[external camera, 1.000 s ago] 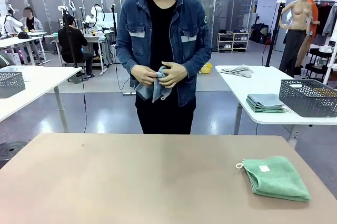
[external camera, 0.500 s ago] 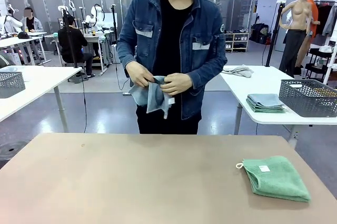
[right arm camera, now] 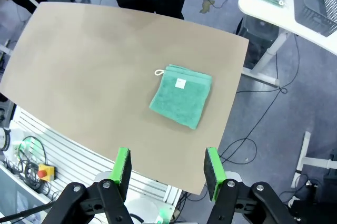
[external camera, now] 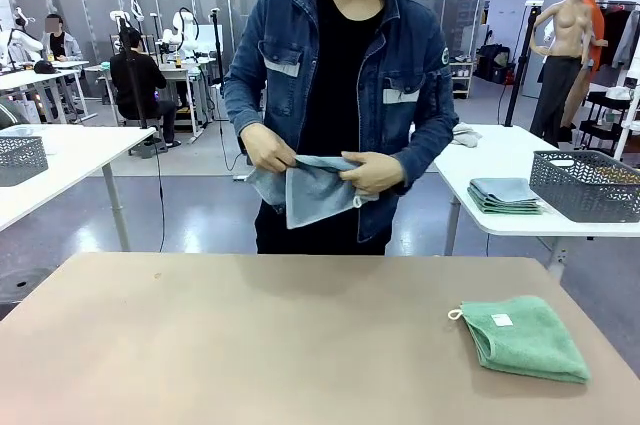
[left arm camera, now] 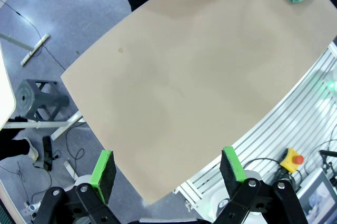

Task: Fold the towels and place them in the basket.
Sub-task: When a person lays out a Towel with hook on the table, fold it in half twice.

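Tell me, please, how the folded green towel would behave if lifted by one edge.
The green towel looks soft and lies in loose folded layers, so it would probably droop and unfold. It seems thin, so likely light. Pushed, it may bunch on the matte table rather than slide.

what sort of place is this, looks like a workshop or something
Probably a robotics lab or test hall: white work tables stand across an open grey floor, a red emergency-stop button sits by the near table's edge, and a person sits working at a far bench.
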You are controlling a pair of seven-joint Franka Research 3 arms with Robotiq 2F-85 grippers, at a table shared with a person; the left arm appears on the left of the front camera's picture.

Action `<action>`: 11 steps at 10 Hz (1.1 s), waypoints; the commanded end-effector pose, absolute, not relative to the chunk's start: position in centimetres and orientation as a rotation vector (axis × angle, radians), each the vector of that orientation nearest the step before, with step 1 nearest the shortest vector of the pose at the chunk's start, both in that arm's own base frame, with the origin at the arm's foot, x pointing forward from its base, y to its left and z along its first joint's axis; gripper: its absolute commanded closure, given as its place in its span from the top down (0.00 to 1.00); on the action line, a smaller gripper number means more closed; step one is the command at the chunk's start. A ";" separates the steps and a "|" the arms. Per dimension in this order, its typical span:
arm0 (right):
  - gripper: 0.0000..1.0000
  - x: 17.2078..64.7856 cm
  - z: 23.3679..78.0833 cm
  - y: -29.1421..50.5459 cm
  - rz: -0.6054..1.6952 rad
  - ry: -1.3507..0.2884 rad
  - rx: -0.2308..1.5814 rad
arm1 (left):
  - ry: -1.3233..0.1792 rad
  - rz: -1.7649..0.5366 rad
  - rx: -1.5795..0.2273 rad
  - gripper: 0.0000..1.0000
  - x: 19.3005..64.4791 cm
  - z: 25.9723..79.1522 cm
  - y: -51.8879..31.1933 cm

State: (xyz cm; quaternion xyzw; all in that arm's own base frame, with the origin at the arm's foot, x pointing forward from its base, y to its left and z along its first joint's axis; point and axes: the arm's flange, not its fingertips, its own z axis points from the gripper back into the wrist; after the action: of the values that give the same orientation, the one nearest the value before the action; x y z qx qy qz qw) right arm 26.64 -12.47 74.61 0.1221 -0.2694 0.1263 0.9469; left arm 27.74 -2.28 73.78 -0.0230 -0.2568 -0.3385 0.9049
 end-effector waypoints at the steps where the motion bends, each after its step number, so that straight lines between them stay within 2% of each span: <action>1: 0.70 26.6 74.6 -12.6 0.263 -0.549 0.229 | -0.538 -0.717 -0.041 1.00 27.6 73.5 -2.2; 11: 0.70 26.6 74.6 -12.6 0.263 -0.549 0.229 | -0.538 -0.717 -0.041 1.00 27.6 73.5 -2.2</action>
State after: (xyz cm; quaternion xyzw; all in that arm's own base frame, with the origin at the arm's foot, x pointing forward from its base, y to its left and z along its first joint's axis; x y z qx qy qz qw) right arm 26.64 -12.48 74.60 0.1220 -0.2694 0.1263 0.9469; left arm 27.74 -2.28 73.78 -0.0230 -0.2568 -0.3385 0.9050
